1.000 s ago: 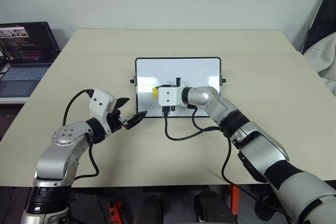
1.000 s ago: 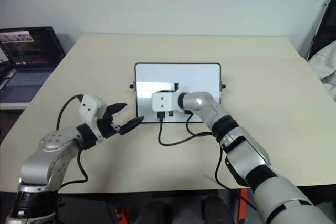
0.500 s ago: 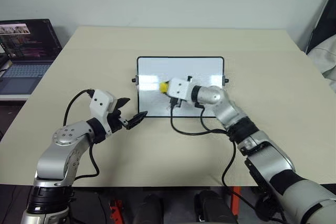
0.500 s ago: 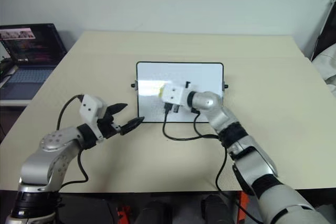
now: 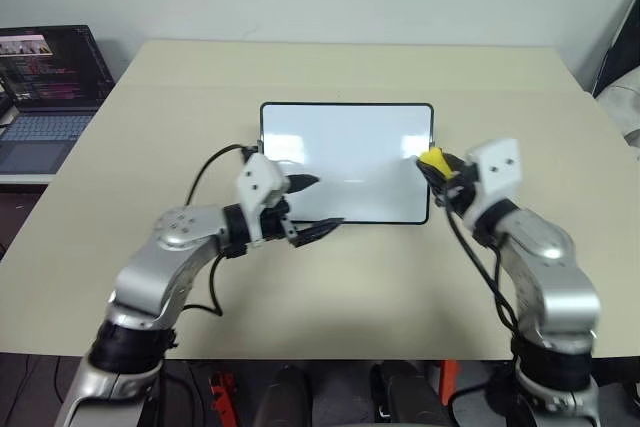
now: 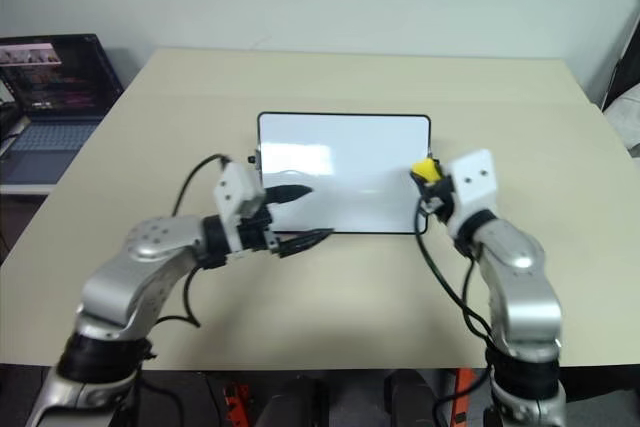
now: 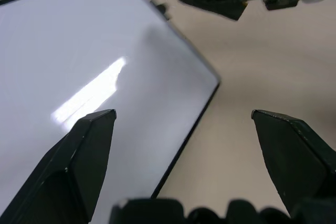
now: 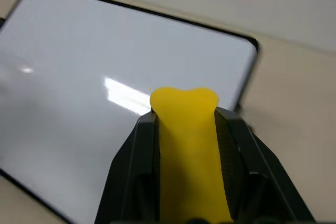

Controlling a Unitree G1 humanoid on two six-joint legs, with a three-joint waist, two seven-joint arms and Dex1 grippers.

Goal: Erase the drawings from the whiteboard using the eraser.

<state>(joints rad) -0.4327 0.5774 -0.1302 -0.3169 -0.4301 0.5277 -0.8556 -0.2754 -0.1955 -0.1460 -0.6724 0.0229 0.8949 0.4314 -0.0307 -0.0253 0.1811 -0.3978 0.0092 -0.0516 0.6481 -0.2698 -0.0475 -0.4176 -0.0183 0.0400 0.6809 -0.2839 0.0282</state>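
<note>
The whiteboard [image 5: 346, 161] stands propped up in the middle of the tabletop [image 5: 340, 72], its long side running across in front of the robot, and from where I stand its white face looks clean: I can make out no red marks on it, only glare from the lights. The wrist views agree, showing bare glossy surface up to the black frame. If any faint trace of the drawings is left, it is too slight for me to tell.

The right pincer [image 5: 440, 169] hangs just off the board's right short edge, above the tabletop rather than pressed on the board, and it is clamped on the eraser [image 5: 434, 159], whose yellow end pokes out between the two black fingers. From the right wrist the yellow block sits snug between them, pointing out over the board.

The left pincer [image 5: 311, 205] is spread wide and holds nothing; it hovers over the board's near left corner, one finger above the white face and the other out past the near edge, as if ready to steady the frame.

A laptop [image 5: 45, 82] sits open on a side desk off to the left, apart from all this.

To my eye the wiping is as good as done; what may remain is a check for leftover smudges and setting the eraser down
</note>
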